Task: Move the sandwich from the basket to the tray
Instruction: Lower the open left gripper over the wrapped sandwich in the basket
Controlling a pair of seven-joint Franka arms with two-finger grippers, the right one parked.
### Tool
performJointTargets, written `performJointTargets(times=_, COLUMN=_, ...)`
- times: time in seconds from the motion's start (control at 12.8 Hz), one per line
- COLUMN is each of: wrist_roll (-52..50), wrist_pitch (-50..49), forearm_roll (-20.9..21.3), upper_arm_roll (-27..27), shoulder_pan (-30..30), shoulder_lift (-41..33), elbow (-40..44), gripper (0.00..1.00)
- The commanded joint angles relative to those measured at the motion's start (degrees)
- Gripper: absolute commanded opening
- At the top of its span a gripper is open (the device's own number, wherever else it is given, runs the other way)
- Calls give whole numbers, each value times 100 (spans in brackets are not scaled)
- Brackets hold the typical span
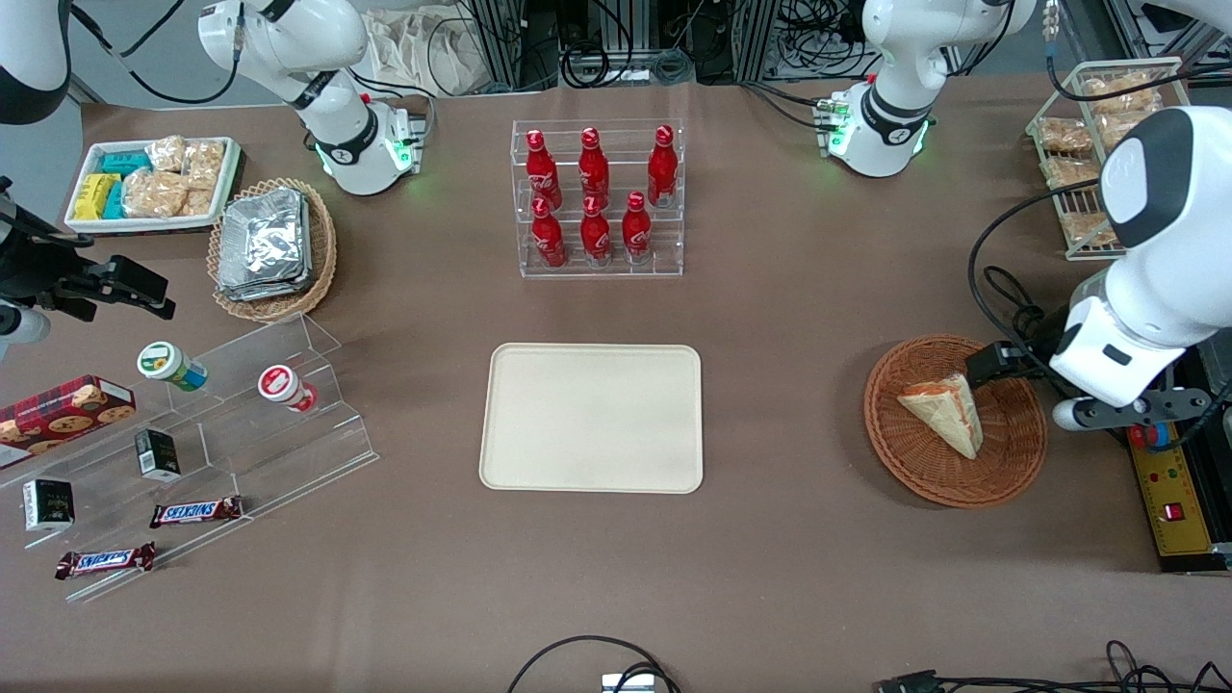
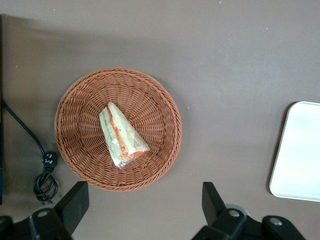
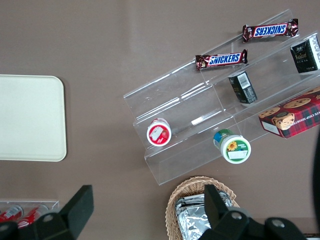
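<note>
I'm on the approach step: my gripper (image 2: 142, 210) hangs above the basket (image 2: 75, 100), fingers spread wide and empty. The sandwich (image 2: 121, 136) lies in the basket's middle. Next I must descend toward the sandwich, straddle it, then carry it to the tray (image 1: 592, 418).

Sandwich (image 1: 945, 412) in basket (image 1: 1001, 472), end effector (image 2: 142, 206) above.

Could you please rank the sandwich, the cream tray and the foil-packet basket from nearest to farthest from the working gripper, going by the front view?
The gripper, open, hangs over the basket rim.
1. Sandwich: in that basket, just beside the gripper.
2. Tray: mid-table, toward the parked arm.
3. Foil-packet basket: toward the parked arm's end of the table.
</note>
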Motion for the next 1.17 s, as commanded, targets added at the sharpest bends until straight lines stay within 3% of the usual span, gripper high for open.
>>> performJointTargets(times=0.0, wrist_roll=-28, wrist_pitch=-179, forearm_roll=-8, upper_arm_roll=29, shoulder_pan=24, shoulder_lift=125, elbow=176, gripper=100)
performJointTargets(times=0.47, wrist_roll=-89, wrist_pitch=-162, forearm_roll=44, upper_arm_roll=30, shoulder_pan=226, shoulder_lift=213, elbow=80, gripper=100)
performJointTargets(times=0.62, wrist_roll=-753, wrist_pitch=-118, forearm_roll=325, upper_arm_roll=30, shoulder_pan=235, shoulder_lift=257, elbow=-61, gripper=100)
performJointTargets(times=1.09, wrist_roll=-2751, wrist_pitch=321, forearm_roll=247, upper_arm_roll=30, shoulder_pan=270, shoulder_lift=143, elbow=-948, gripper=100)
